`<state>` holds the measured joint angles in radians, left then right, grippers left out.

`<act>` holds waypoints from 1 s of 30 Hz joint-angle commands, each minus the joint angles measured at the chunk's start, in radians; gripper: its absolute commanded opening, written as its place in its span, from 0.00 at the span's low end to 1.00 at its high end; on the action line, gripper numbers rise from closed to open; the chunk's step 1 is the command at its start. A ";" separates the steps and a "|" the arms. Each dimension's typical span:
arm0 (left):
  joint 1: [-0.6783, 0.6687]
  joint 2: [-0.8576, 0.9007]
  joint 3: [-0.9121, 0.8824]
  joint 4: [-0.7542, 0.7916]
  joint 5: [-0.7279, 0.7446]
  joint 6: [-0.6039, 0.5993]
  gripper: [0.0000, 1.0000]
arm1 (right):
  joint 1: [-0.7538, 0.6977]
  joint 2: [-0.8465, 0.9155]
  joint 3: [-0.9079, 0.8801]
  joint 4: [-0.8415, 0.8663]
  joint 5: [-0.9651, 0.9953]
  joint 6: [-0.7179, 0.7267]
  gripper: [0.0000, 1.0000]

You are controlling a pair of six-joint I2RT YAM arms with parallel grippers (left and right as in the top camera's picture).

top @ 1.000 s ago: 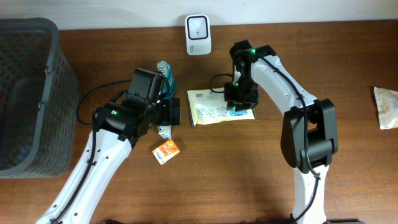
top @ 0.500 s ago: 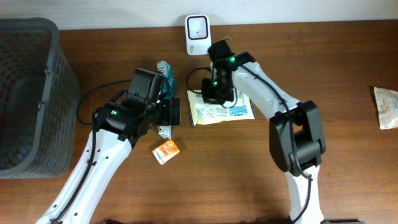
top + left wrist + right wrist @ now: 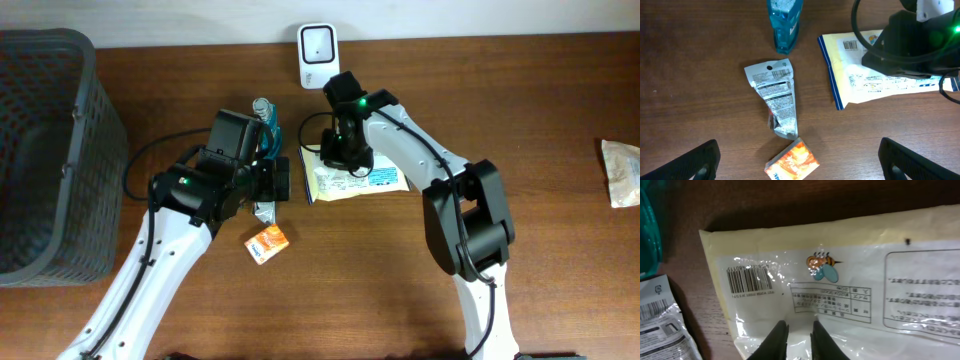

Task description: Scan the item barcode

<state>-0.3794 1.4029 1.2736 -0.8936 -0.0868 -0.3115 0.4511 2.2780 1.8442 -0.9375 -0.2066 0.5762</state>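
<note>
While the cream packet point(image 3: 385, 180) lies flat on the table point(image 3: 520, 90), near the middle and just on the near side of the white scanner point(image 3: 318, 45), the task looks to be at an early stage. The barcode point(image 3: 749, 279) sits at the packet's far left corner and faces up, so it is not turned toward the scanner at the table's far edge.

The right gripper point(image 3: 799, 330) is down over the left part of the packet, a little to the near right of the barcode. Its jaws stand close together with only a thin strip of wrapper showing between them. Whether they pinch the film or merely rest above it cannot be told.

The left gripper point(image 3: 797, 150) hangs to the left of the packet with its jaws spread wide and nothing between them. Below it are a crumpled silver sachet point(image 3: 777, 100), a small orange pack point(image 3: 792, 162) just near of that, and a teal bottle point(image 3: 785, 22) farther off. A dark basket point(image 3: 40, 150) stands at the far left, well apart.

As a judgement, nothing of the scan itself is done. What seems left is a firm hold on the packet, lifting it off the wood, and turning the barcode to face the scanner's window.
</note>
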 commanded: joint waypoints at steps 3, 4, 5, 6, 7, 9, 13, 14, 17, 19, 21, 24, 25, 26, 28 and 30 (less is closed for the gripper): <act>0.003 0.007 -0.014 -0.005 -0.011 -0.010 0.99 | 0.069 0.019 -0.021 0.008 0.048 0.010 0.21; 0.003 0.007 -0.014 -0.006 -0.011 -0.010 0.99 | 0.077 0.019 -0.021 0.011 0.051 0.014 0.21; 0.003 0.007 -0.014 -0.006 -0.011 -0.010 0.99 | 0.084 0.019 -0.021 0.012 0.058 0.035 0.21; 0.003 0.007 -0.014 -0.008 -0.011 -0.010 0.99 | 0.085 0.017 -0.019 0.011 0.055 0.060 0.21; 0.003 0.007 -0.014 -0.010 -0.011 -0.010 0.99 | 0.085 0.015 -0.016 0.013 0.038 0.069 0.21; 0.003 0.007 -0.014 -0.015 -0.011 -0.010 0.99 | 0.079 0.011 0.006 0.012 0.001 0.068 0.20; 0.003 0.007 -0.014 -0.016 -0.012 -0.010 0.99 | 0.041 -0.017 0.116 -0.068 0.004 -0.002 0.24; 0.003 0.007 -0.014 -0.016 -0.012 -0.010 0.99 | 0.023 -0.025 0.154 -0.101 0.014 -0.017 0.26; 0.003 0.007 -0.014 -0.017 -0.012 -0.010 0.99 | -0.058 -0.037 0.271 -0.225 0.056 -0.100 0.33; 0.003 0.009 -0.014 -0.016 -0.012 -0.010 0.99 | -0.124 -0.037 0.290 -0.290 0.095 -0.135 0.33; 0.003 0.012 -0.014 -0.015 -0.012 -0.010 0.99 | -0.174 -0.028 0.278 -0.330 0.094 -0.135 0.26; 0.003 0.028 -0.014 -0.006 -0.011 -0.010 0.99 | -0.218 -0.022 0.211 -0.331 0.081 -0.135 0.19; 0.003 0.035 -0.014 -0.004 -0.011 -0.010 0.99 | -0.224 -0.020 0.181 -0.320 0.079 -0.135 0.18; 0.003 0.043 -0.014 -0.001 -0.011 -0.010 0.99 | -0.223 -0.015 0.142 -0.299 0.079 -0.135 0.18; 0.003 0.057 -0.014 0.000 -0.007 -0.010 0.99 | -0.216 -0.010 0.061 -0.249 0.080 -0.135 0.18; 0.003 0.065 -0.014 -0.001 -0.006 -0.010 0.99 | -0.214 -0.010 0.004 -0.212 0.088 -0.133 0.18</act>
<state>-0.3794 1.4483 1.2736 -0.8940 -0.0864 -0.3115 0.2108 2.2677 1.9339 -1.1820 -0.1307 0.4549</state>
